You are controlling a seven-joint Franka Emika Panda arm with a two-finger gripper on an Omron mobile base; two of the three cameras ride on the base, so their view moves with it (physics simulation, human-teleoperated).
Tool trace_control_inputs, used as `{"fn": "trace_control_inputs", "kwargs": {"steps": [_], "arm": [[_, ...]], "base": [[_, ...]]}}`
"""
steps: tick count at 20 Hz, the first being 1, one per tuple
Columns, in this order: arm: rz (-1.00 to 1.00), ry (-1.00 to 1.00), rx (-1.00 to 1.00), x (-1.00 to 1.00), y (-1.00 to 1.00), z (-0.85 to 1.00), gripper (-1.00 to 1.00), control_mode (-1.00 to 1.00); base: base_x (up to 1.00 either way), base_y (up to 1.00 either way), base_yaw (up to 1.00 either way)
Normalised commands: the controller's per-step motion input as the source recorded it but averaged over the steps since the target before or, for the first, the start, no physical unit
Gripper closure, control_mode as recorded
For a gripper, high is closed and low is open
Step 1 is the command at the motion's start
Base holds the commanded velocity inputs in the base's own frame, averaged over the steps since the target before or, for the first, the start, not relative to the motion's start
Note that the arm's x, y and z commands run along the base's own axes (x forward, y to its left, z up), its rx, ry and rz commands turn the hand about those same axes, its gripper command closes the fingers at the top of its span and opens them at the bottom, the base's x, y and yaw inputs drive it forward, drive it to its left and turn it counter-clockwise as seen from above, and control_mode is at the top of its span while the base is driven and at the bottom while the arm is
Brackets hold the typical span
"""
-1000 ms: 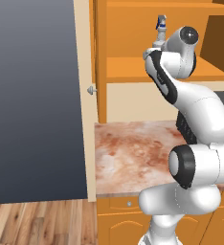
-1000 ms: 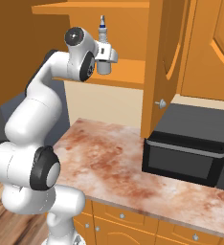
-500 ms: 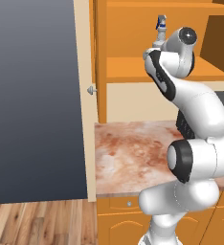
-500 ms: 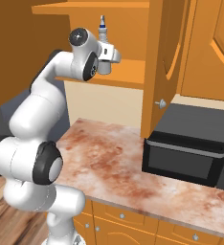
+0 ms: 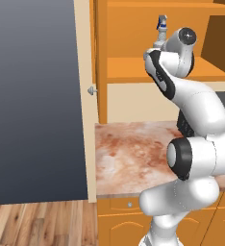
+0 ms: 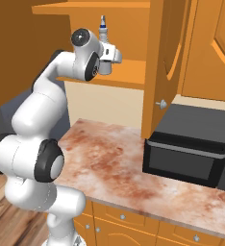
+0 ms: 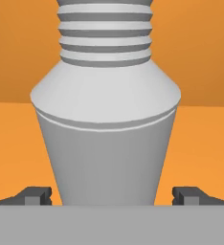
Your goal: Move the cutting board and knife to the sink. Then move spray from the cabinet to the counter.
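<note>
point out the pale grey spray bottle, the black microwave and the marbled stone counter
pale grey spray bottle (image 7: 106, 143), hand view, on its body
black microwave (image 6: 186, 161), right base view, on its door
reddish-brown marbled stone counter (image 5: 129, 153), left base view, bare top

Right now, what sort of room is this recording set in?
A simulated home kitchen: a marbled stone counter over orange base cabinets, a black microwave, and an open wall cabinet holding a spray bottle.

A home kitchen: an orange wooden wall cabinet (image 6: 181, 53) hangs across the top of the frame, a marbled stone tabletop (image 6: 119, 163) over drawers fills the centre, and a black microwave (image 6: 189, 151) sits at right.
</note>
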Motion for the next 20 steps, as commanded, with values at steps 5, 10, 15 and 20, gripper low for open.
{"fn": "trace_control_inputs", "kwargs": {"steps": [5,10,15,20], "arm": [[0.00,0.00,0.00,0.07,0.00,-0.01,-1.00,-1.00],[0.00,0.00,0.00,0.07,-0.01,0.00,-1.00,-1.00],[0.00,0.00,0.00,0.06,0.00,0.00,-1.00,-1.00],[0.00,0.00,0.00,0.02,0.00,-0.02,-1.00,-1.00]], "base": [[0.00,0.00,0.00],[0.00,0.00,0.00],[0.00,0.00,0.00],[0.00,0.00,0.00]]}}
